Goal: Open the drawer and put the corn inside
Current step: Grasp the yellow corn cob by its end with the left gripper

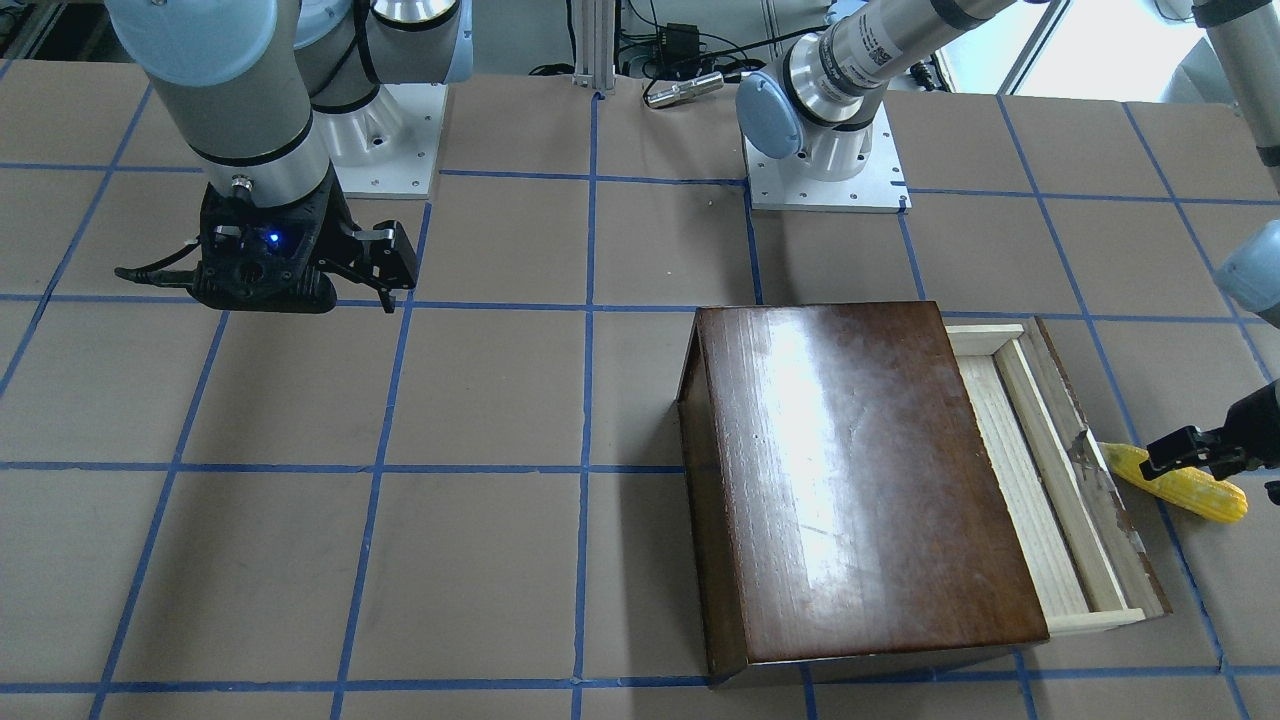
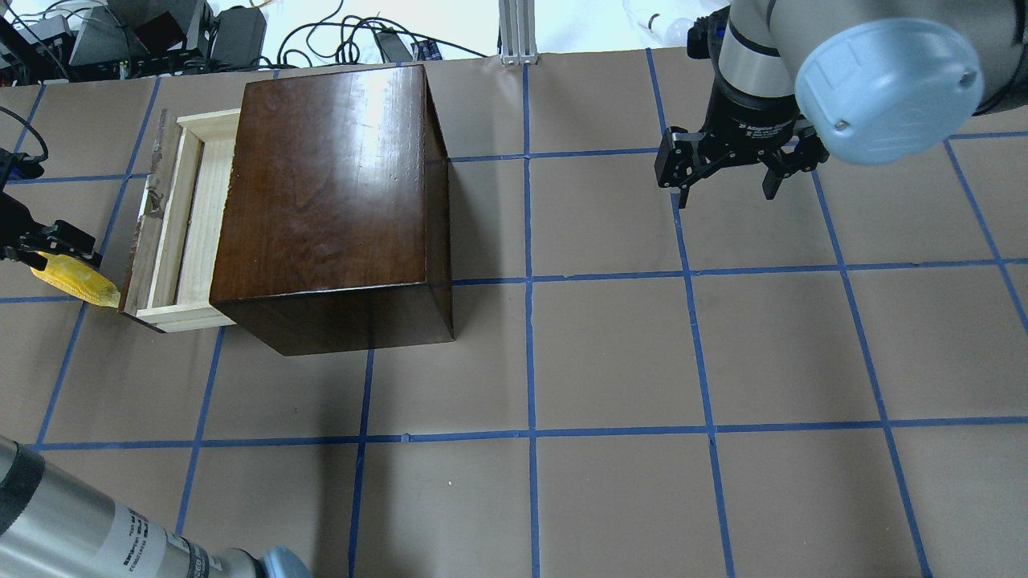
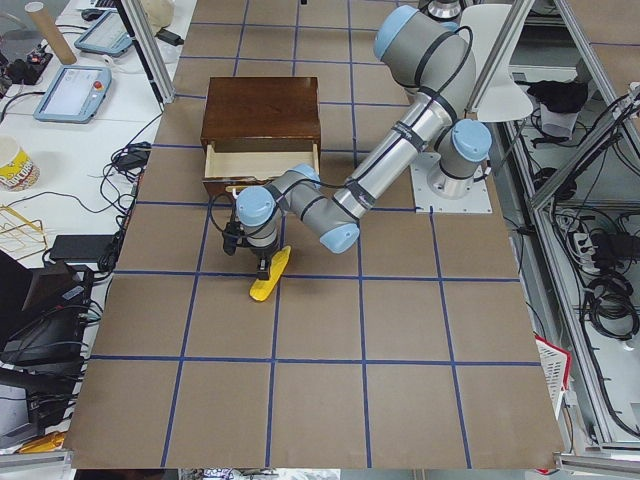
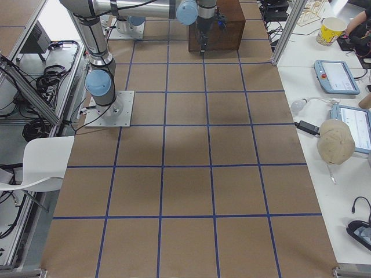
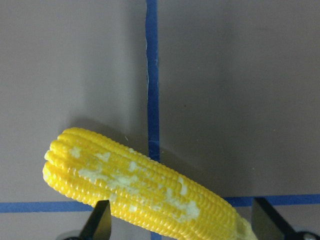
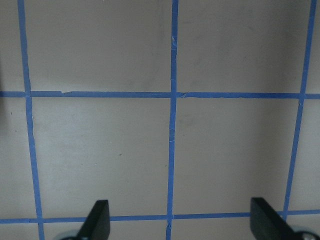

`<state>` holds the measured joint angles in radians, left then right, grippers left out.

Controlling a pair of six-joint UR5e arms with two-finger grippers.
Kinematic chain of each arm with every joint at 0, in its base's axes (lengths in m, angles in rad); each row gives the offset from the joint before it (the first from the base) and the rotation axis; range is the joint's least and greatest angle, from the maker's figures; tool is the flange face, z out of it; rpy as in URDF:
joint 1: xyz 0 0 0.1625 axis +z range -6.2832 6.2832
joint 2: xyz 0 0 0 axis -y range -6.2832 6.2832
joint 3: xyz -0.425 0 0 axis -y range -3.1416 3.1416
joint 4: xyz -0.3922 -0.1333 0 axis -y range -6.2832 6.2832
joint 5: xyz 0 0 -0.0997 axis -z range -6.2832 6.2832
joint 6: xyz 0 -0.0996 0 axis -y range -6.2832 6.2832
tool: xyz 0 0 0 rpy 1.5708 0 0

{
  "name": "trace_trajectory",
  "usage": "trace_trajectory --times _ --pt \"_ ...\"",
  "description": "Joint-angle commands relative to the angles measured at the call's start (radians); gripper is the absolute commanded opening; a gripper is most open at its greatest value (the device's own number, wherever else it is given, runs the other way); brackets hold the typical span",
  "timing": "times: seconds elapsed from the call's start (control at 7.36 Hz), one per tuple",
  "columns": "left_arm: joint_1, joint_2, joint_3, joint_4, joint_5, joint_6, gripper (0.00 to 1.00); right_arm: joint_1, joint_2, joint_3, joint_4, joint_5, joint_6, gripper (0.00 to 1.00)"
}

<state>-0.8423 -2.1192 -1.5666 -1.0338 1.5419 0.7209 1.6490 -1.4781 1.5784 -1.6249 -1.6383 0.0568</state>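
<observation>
At the overhead view's left edge, the corn (image 2: 76,281) is lying on the counter (image 2: 610,361) just beside the partly opened drawer (image 2: 189,225). The left gripper (image 5: 182,225) is straddling it, fingers spread, seemingly lining up a grasp. Upper right, the right gripper (image 2: 725,189) is hovering released.

A shallow pale-wood drawer with worn dark front (image 1: 1012,470) stands partly open, frame right; a yellow, white-patched corn cob (image 1: 1195,490) lies just outside, tip toward its panel.
</observation>
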Motion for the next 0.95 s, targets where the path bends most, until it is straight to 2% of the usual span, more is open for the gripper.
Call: trace_trajectory --times 0.0,0.81 --pt "0.021 -0.001 -0.001 0.015 0.001 -0.046 1.00 0.000 -0.001 0.000 0.000 0.000 0.000 1.00" --pt "0.029 -0.025 0.000 0.046 -0.006 -0.149 1.00 0.000 0.001 0.000 0.000 0.000 0.000 1.00"
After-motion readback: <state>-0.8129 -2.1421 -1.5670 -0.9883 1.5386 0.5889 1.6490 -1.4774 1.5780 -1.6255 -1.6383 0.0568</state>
